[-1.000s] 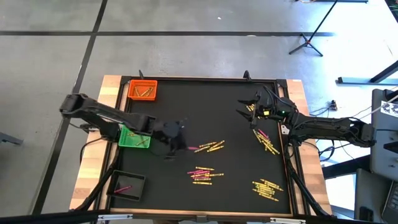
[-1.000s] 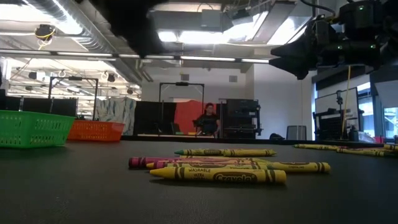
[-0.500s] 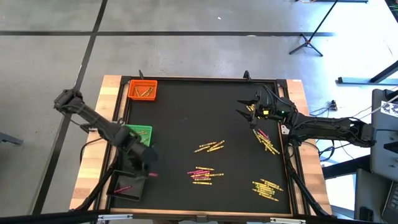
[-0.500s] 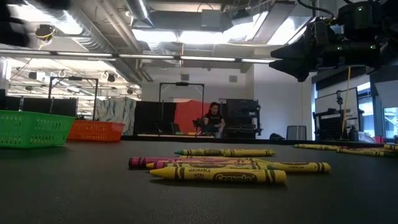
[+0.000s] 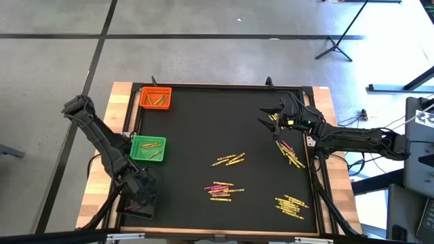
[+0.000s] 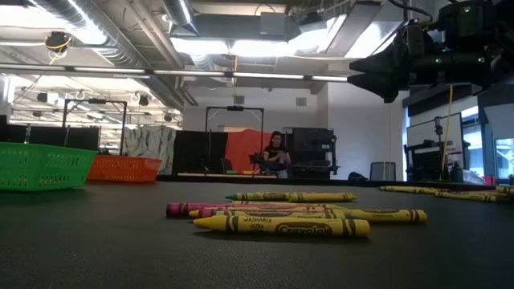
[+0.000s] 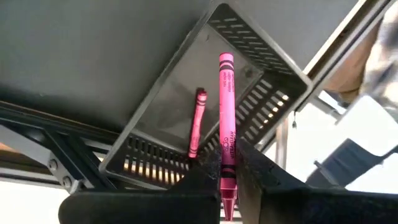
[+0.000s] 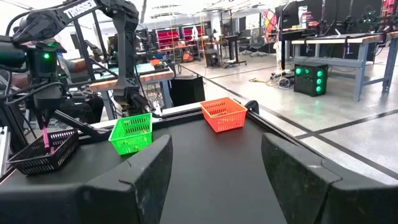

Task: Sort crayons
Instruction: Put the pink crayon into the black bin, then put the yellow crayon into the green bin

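Step in hand: the left gripper (image 7: 229,177) hung over the black tray (image 7: 245,53) at the table's near-left corner, ready to drop a sorted crayon.
Left gripper state: its fingers were closed tight on a pink crayon (image 7: 226,118), which stood on end and pointed down into the tray.
Tray contents: 1 pink crayon (image 7: 198,121) already lay on the black tray's floor.
Right gripper: the right gripper (image 5: 274,116) waited at the far-right side of the black mat (image 5: 203,129), jaws spread wide and holding nothing.
Remaining crayons: 4 loose clusters (image 5: 227,160) of yellow and pink sticks lay on the mat's middle and right; the sorting looked far from finished.
Other trays: the green tray (image 5: 147,148) and orange tray (image 5: 155,97) sat along the left edge, each holding a few crayons.
Next move: judged to call for opening the fingers so the crayon falls inside the tray walls.
Edges: the tray sat against the mat's raised frame, so room there was tight.
Open room: the mat's centre-left was bare, a free path back to the clusters.
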You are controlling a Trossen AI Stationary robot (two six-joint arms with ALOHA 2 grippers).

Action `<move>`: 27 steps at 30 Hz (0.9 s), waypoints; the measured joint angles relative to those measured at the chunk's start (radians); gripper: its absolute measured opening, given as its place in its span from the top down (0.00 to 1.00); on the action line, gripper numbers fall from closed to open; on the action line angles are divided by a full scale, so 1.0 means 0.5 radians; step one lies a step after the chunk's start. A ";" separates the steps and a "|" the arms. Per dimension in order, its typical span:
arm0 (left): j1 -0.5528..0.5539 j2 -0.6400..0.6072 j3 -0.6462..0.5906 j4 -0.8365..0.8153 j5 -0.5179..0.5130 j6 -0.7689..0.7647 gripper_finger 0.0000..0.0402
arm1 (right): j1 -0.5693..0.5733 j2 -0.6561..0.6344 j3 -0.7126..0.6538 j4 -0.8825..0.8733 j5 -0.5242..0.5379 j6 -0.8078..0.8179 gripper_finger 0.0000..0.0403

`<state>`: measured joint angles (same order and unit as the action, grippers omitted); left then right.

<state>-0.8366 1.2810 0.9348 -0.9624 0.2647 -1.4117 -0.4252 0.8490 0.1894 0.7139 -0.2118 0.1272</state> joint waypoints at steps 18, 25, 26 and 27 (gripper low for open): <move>0.118 -0.006 0.000 0.008 0.010 -0.055 0.79 | 0.000 0.000 0.000 -0.045 0.026 -0.024 0.39; 0.508 -0.008 0.000 0.341 -0.340 0.536 0.79 | 0.000 0.000 0.000 -0.128 0.036 -0.104 0.39; 0.565 -0.008 0.000 0.395 -0.400 0.652 0.79 | 0.000 0.000 0.000 -0.137 0.036 -0.103 0.39; 0.623 -0.008 0.000 0.448 -0.459 0.775 0.79 | 0.000 0.000 0.000 -0.144 0.036 -0.100 0.39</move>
<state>-0.5251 1.2770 0.9348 -0.7385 0.0351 -1.0243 -0.4252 0.8490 0.1894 0.6418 -0.1940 0.0772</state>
